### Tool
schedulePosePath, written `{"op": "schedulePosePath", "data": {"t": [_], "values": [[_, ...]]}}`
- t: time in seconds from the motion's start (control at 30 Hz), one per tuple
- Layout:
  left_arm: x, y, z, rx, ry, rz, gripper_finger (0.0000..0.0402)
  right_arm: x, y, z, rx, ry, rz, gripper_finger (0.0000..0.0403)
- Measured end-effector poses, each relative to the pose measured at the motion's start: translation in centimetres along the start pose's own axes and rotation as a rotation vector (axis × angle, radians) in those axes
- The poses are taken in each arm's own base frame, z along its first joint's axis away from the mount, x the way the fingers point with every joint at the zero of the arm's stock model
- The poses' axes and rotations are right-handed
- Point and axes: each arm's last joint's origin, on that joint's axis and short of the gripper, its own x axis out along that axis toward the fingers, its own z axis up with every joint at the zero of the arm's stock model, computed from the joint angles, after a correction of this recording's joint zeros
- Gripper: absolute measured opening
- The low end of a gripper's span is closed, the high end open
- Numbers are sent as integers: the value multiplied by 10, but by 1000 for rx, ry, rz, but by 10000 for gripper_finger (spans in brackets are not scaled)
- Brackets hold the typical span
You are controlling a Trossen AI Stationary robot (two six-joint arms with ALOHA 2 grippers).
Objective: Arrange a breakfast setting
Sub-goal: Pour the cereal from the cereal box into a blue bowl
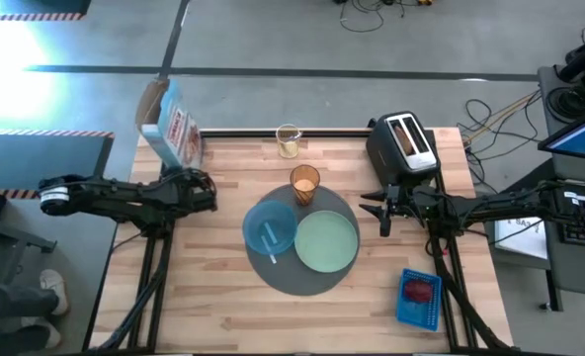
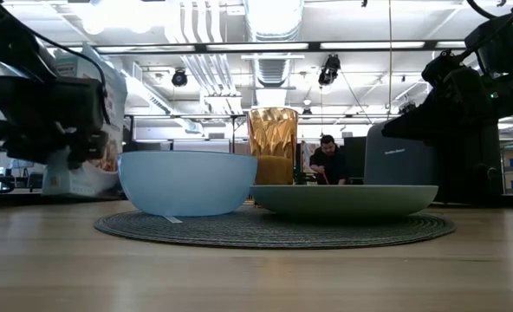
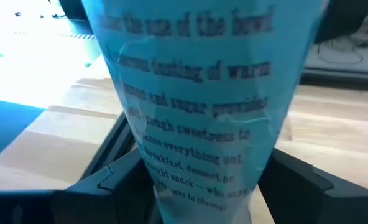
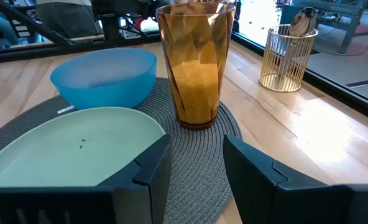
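A round dark-grey mat [image 1: 307,272] lies mid-table. On it stand a blue bowl [image 1: 270,227] with a small spoon [image 1: 269,243] inside, a pale-green plate [image 1: 327,240] and an amber tumbler [image 1: 304,183]. My left gripper [image 1: 196,178] is part open around a blue cereal box [image 1: 169,124] at the table's far left. My right gripper [image 1: 379,211] is open and empty just right of the mat, facing the plate [image 4: 78,146] and tumbler [image 4: 196,62]. A toast slice [image 1: 407,132] sticks out of the toaster [image 1: 403,148]. Red fruit [image 1: 419,290] lies in the blue basket [image 1: 419,300]. My left gripper has the cereal box between its two open fingers [image 3: 109,186], not yet pinched, at the box's printed blue side panel [image 3: 202,143] near its lower end. The fingers come level from the table's left side. The box stands tilted, its open top leaning far-left. Whether its bottom rests on the table cannot be told.
A gold wire holder [image 1: 289,141] stands at the table's far edge behind the tumbler. The toaster is close behind my right gripper. The basket sits at the near right corner. Bare wood shows along the near edge [image 1: 273,321].
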Motion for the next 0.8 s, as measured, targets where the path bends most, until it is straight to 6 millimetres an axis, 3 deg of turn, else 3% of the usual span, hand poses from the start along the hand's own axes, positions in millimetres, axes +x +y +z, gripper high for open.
{"op": "schedulePosePath", "data": {"t": [0.27,0.8], "values": [[4,-11,-8,-2,41,-40,243,0,0,0,1,0,0,134],[17,-23,-26,-8,-175,8,271,0,0,0,0,0,0,134]]}}
